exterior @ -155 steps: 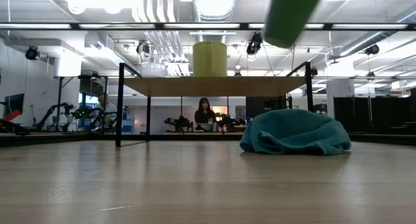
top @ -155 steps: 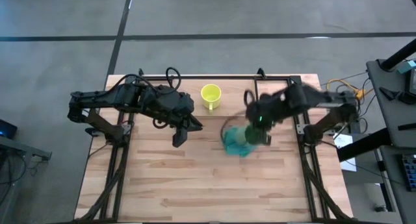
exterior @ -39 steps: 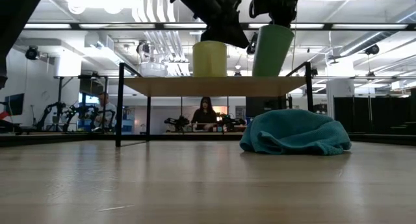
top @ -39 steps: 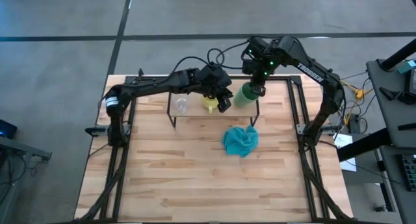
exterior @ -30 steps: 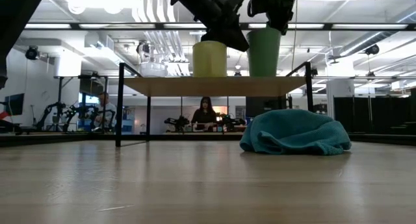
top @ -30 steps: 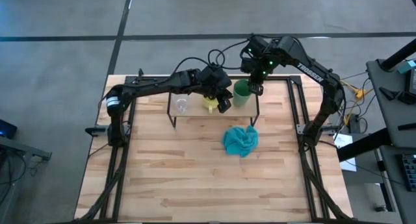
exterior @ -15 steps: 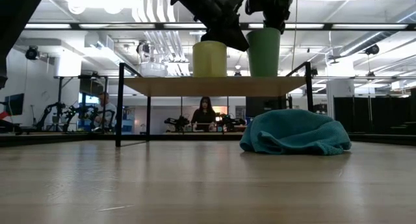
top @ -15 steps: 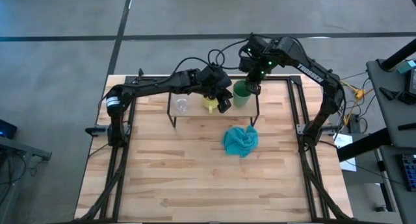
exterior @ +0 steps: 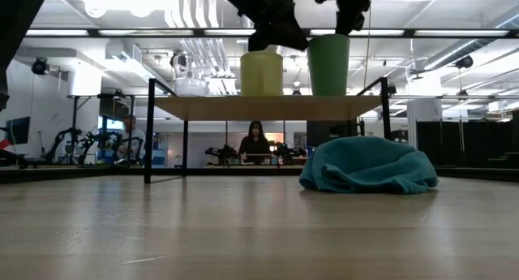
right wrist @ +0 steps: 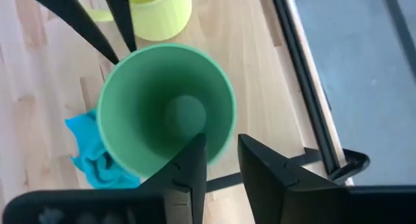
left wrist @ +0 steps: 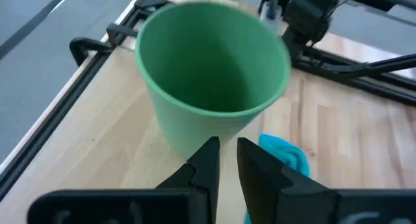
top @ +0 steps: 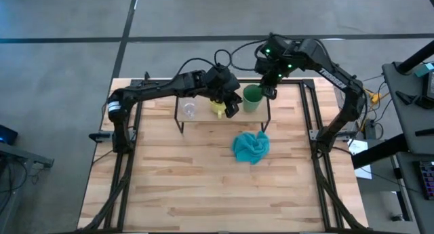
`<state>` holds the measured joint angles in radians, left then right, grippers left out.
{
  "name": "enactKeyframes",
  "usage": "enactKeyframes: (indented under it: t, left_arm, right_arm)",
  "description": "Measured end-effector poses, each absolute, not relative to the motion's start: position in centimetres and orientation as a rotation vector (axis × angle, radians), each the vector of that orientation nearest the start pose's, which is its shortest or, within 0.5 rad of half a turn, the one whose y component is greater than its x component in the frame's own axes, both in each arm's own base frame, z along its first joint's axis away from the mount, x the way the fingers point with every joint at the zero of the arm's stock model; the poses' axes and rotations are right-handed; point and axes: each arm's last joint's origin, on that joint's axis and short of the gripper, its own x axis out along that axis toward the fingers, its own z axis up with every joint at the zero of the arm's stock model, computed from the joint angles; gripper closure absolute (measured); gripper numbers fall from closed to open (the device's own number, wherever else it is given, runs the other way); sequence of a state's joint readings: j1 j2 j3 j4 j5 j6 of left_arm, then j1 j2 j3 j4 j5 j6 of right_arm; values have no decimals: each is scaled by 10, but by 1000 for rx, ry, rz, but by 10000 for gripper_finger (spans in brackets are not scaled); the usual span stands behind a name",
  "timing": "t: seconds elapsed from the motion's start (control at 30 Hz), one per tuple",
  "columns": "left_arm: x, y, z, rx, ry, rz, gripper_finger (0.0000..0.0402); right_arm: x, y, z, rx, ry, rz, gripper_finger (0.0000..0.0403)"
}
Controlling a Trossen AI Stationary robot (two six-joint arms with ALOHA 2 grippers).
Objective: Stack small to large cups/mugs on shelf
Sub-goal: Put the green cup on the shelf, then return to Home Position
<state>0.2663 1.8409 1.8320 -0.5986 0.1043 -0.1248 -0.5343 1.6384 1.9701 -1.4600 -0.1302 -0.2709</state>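
Observation:
The green cup [top: 251, 98] stands upright on its base at the right end of the wood shelf [top: 203, 117], next to the yellow mug [top: 217, 108]. The clear glass cup [top: 189, 110] stands at the shelf's left end. In the low view the three show in a row: glass [exterior: 191, 87], mug [exterior: 261, 73], green cup [exterior: 328, 65]. My right gripper [right wrist: 221, 141] is open just above the green cup's right rim. My left gripper [left wrist: 227, 149] hovers over the mug, pointing at the green cup [left wrist: 214, 74], its fingers a narrow gap apart with nothing between them. My right gripper points down over the right side of the green cup's rim [right wrist: 224, 130], one finger above the inside and one outside the wall. Whether either finger touches the rim, I cannot tell. The cup stands upright on the shelf.
A crumpled teal cloth [top: 251, 146] lies on the tabletop just in front of the shelf's right end. Black shelf legs and frame rails run along the table's far and side edges. The near half of the tabletop [top: 203, 193] is bare wood.
The green cup went from tilted to upright on the shelf beside the yellow mug and has stood still since. My right gripper then drew slightly up and toward the table's right edge. My left gripper rose a little above the mug.

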Motion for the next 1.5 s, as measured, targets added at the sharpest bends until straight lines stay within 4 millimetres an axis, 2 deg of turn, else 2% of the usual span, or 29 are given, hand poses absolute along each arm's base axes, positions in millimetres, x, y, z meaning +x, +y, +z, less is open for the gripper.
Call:
enactKeyframes:
  t: [0.13, 0.27, 0.53, 0.77, 0.93, 1.1, 1.23, 1.4, 1.5]
  left_arm:
    - [385, 99, 382, -240, 553, 142, 362]
    - [360, 87, 414, -230, 478, 95, 362]
    - [297, 69, 475, -187, 287, 77, 362]
    - [254, 58, 505, -165, 182, 72, 362]
    - [234, 53, 515, -235, 140, 75, 362]
    - [218, 48, 515, -243, 179, 75, 362]
    - [212, 46, 512, -248, 203, 74, 362]
    - [201, 42, 501, -262, 215, 79, 362]
    - [193, 41, 493, -290, 159, 87, 362]
  right_arm:
    - [234, -134, 433, 113, 1044, -229, 326]
    - [210, -120, 453, 82, 966, -246, 331]
    - [163, -92, 492, 81, 704, -331, 332]
    - [125, -69, 510, 150, 566, -380, 333]
    - [101, -55, 515, 186, 511, -391, 333]
    - [81, -41, 513, 217, 458, -328, 333]
    - [64, -31, 504, 230, 413, -325, 333]
    - [44, -19, 488, 207, 268, -328, 333]
    - [33, -12, 474, 209, 204, -328, 333]
